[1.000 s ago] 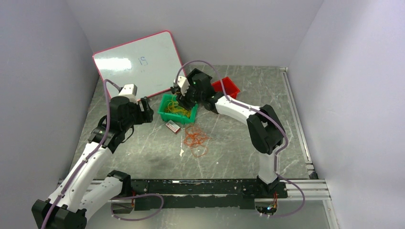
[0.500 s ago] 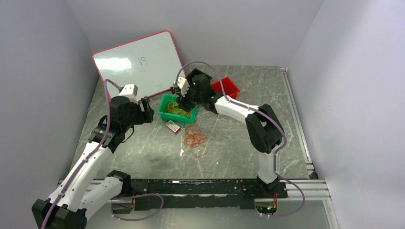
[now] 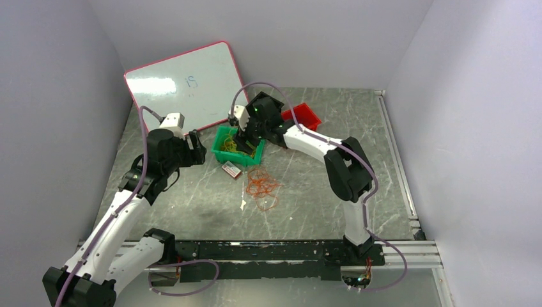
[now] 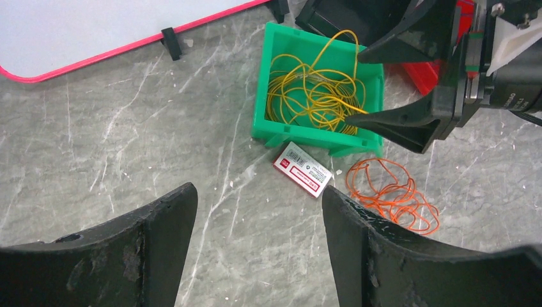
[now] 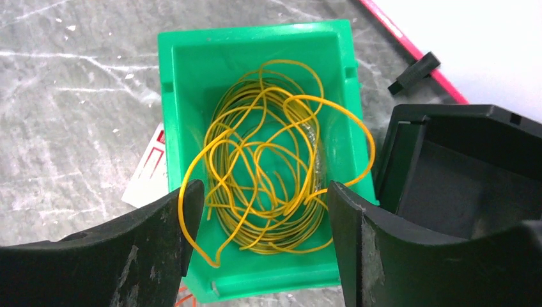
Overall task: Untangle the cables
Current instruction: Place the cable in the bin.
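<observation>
The yellow cables (image 5: pixel 268 185) lie coiled inside a green bin (image 5: pixel 268 272). My right gripper (image 5: pixel 263 192) hovers just over that bin, open, its fingers on either side of the coil. One yellow loop hangs over the bin's edge and curls against its left finger (image 5: pixel 172 236). In the left wrist view the yellow cables (image 4: pixel 313 96) sit in the green bin (image 4: pixel 300 135) with the right gripper (image 4: pixel 355 88) above them. Orange cables (image 3: pixel 262 187) lie in a loose pile on the table in front of the bin. My left gripper (image 4: pixel 259 195) is open and empty, left of the bin.
A red bin (image 3: pixel 305 116) stands behind the right arm. A pink-edged whiteboard (image 3: pixel 185 86) leans at the back left. A small white and red box (image 4: pixel 302 168) lies against the green bin's front. Walls enclose the table on three sides.
The right gripper has opened wider and moved slightly down over the green bin. The left arm has not moved.
</observation>
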{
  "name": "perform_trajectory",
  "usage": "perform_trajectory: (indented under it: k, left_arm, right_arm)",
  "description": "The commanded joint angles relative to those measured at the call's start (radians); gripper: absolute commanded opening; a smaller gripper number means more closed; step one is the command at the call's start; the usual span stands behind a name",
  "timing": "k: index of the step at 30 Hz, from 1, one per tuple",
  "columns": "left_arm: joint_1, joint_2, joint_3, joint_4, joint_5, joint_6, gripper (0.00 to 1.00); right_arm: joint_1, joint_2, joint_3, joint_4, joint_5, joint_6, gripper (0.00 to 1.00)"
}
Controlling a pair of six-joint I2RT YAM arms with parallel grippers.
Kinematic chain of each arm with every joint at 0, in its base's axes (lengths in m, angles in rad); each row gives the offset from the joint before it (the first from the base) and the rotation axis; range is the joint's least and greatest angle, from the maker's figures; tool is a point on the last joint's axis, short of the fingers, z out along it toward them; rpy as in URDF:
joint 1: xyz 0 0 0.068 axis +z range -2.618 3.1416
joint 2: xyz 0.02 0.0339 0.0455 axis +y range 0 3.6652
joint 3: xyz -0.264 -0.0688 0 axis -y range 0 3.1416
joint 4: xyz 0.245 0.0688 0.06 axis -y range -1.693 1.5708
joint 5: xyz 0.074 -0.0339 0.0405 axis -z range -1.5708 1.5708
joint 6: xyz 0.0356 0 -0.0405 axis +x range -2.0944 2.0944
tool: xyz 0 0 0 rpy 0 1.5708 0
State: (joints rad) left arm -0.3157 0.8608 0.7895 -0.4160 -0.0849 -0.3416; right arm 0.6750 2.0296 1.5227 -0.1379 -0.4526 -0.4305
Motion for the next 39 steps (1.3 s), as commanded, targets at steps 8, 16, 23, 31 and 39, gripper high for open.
perform_trajectory:
  k: [8,16,23,31,39]
  left_arm:
    - [0.01,-0.001,-0.009,0.008,0.022,-0.005,0.76]
    - [0.01,0.009,-0.006,0.017,0.037,-0.007,0.75]
    - [0.01,0.012,0.002,0.018,0.055,-0.002,0.75]
    - [0.011,0.004,-0.006,0.082,0.181,0.036,0.78]
    - [0.011,0.032,-0.013,0.097,0.188,0.033,0.78]
  right_arm:
    - [-0.004,-0.147,-0.116,0.053,-0.017,-0.024,0.63]
    - [-0.012,-0.158,-0.133,0.101,0.027,0.024,0.41]
    - [-0.013,-0.044,-0.05,0.111,0.017,0.071,0.18]
    - [-0.013,0.072,-0.002,0.111,-0.035,0.098,0.28]
    - [-0.019,-0.079,-0.082,0.193,0.002,0.122,0.4]
